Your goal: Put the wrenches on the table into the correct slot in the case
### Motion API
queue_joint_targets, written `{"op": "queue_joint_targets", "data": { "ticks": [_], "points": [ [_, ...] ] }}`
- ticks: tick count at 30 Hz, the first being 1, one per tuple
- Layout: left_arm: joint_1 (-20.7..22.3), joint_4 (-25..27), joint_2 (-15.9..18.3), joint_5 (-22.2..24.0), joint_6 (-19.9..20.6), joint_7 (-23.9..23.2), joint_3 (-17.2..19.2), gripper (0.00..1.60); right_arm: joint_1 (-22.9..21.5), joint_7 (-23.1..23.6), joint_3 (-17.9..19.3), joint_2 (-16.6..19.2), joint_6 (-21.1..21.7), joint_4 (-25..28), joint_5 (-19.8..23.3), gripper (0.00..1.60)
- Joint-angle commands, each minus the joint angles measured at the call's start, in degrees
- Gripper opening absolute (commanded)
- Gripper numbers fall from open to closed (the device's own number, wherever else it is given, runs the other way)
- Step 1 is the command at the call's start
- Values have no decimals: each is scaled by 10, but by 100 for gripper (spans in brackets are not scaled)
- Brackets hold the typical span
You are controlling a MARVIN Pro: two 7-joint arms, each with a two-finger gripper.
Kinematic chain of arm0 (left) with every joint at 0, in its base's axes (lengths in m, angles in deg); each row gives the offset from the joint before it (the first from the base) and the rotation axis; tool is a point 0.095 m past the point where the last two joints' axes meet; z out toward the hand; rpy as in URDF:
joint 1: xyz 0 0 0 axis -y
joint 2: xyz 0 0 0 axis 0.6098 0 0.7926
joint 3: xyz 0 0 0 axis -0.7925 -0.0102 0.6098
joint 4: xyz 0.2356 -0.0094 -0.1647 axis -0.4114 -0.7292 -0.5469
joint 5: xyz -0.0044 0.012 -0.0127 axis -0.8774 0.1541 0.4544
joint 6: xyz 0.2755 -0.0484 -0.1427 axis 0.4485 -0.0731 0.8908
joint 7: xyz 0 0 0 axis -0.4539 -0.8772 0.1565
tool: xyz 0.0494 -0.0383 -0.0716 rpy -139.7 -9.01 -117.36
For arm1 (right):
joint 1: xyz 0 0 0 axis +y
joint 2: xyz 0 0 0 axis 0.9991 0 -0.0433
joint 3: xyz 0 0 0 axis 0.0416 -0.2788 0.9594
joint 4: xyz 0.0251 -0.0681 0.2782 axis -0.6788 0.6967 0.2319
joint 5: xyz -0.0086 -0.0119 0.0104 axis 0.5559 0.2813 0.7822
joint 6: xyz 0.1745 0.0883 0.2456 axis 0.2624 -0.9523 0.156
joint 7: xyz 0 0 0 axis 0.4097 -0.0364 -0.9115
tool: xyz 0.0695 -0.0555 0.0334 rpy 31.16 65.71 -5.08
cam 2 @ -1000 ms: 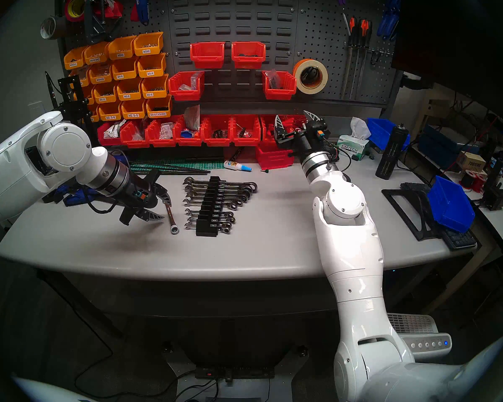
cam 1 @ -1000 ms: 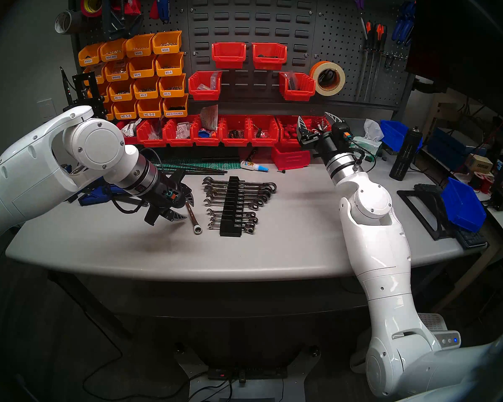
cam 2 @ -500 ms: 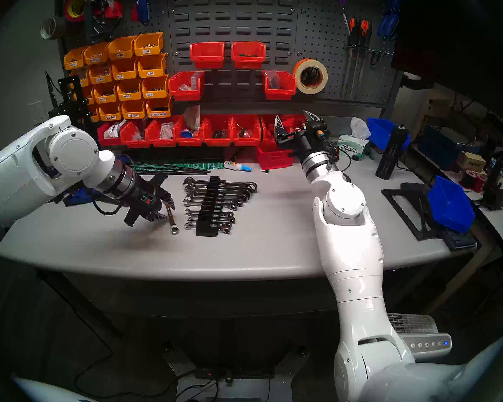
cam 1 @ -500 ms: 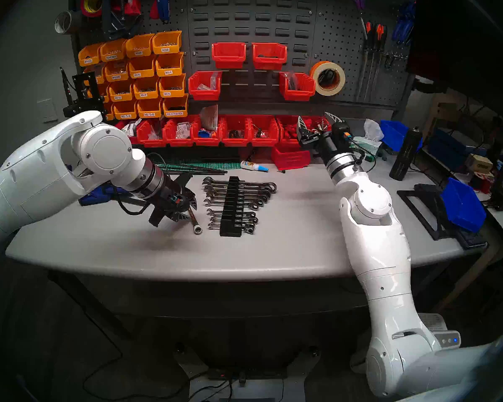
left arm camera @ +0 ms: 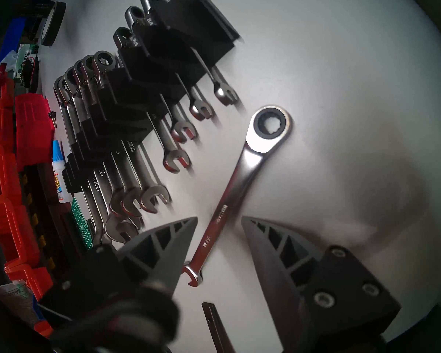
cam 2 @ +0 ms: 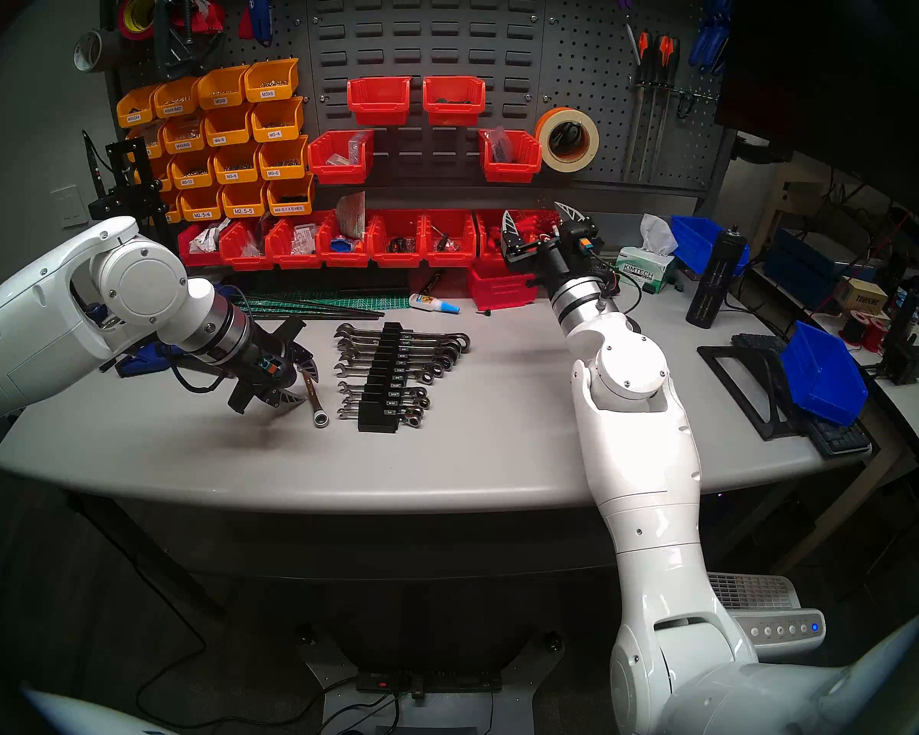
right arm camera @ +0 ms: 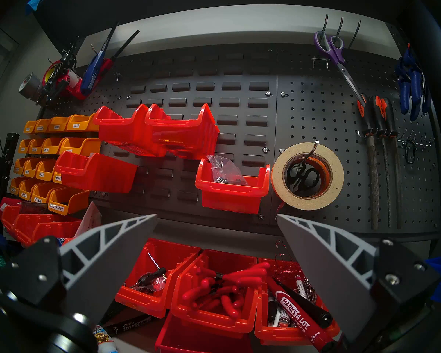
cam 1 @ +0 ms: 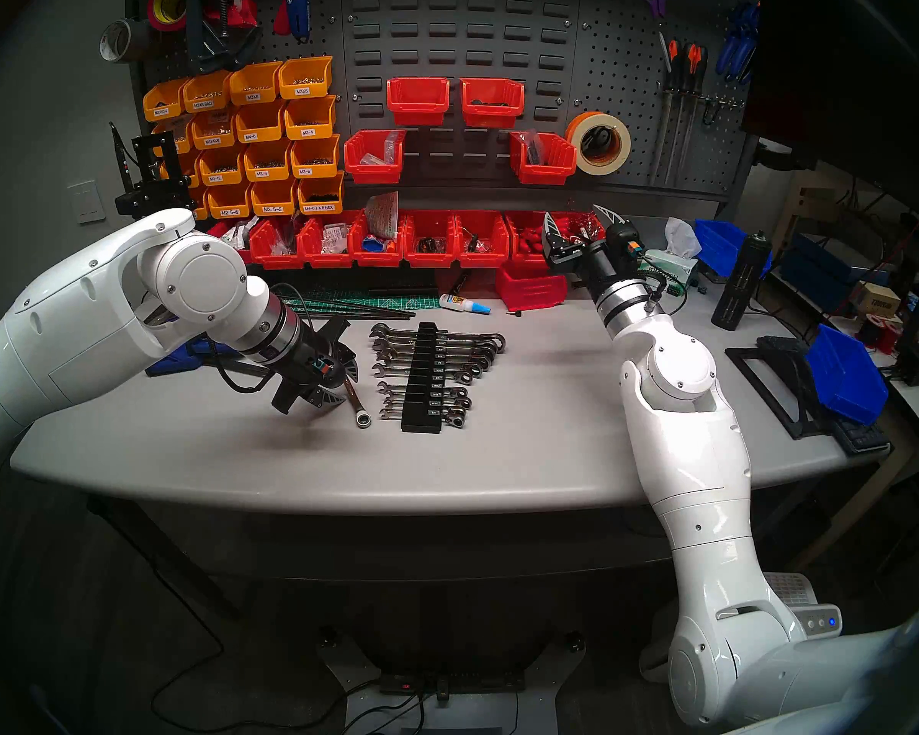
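One loose chrome wrench (cam 1: 358, 406) lies on the grey table (cam 1: 526, 453) just left of the black case (cam 1: 420, 378), ring end toward me. It also shows in the head right view (cam 2: 315, 400) and the left wrist view (left arm camera: 242, 171). My left gripper (left arm camera: 219, 218) is open and low over the table, one finger on each side of the wrench's shank near its open-jaw end, not closed on it. The case (left arm camera: 163, 64) holds several wrenches. My right gripper (cam 1: 576, 219) is open and empty, raised at the back by the red bins. No second loose wrench shows.
A glue bottle (cam 1: 462, 304), black rods (cam 1: 367, 309) and a green cutting mat lie behind the case. Red bins (cam 1: 425, 240) line the back. A blue tool (cam 1: 181, 354) lies under my left arm. A blue bin (cam 1: 844, 378) and a black frame sit at the right.
My left arm moved right and down to the loose wrench, and its fingers now straddle the shank. The wrench, the case and the right arm have not moved.
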Motion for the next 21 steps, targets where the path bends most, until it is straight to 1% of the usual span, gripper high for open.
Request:
{"op": "queue_joint_targets", "data": {
  "ticks": [1,8,9,10,15,16,17,18,21],
  "points": [
    [10,-5,-6,-11,-7,10,7,102,-17,1,-1,0,-3,19,0,160],
    [9,-8,-11,-13,-9,9,7,92,-17,1,-1,0,-3,19,0,160],
    [9,-9,-12,-13,-7,6,7,93,-17,1,-1,0,-3,19,0,160],
    [8,-10,-13,-13,-8,7,6,91,-17,1,-1,0,-3,19,0,160],
    [4,-15,-15,-15,-7,3,2,89,-17,1,-1,0,-3,19,0,160],
    [2,-16,-15,-16,-8,5,2,85,-17,1,-1,0,-3,19,0,160],
    [4,-17,-17,-19,-5,0,0,84,-17,1,-1,0,-3,19,0,160],
    [3,-17,-17,-19,-5,-2,-1,79,-17,1,-1,0,-3,19,0,160],
    [1,-17,-16,-16,-3,-2,-1,75,-17,1,-1,0,-3,19,0,160]
  ]
}}
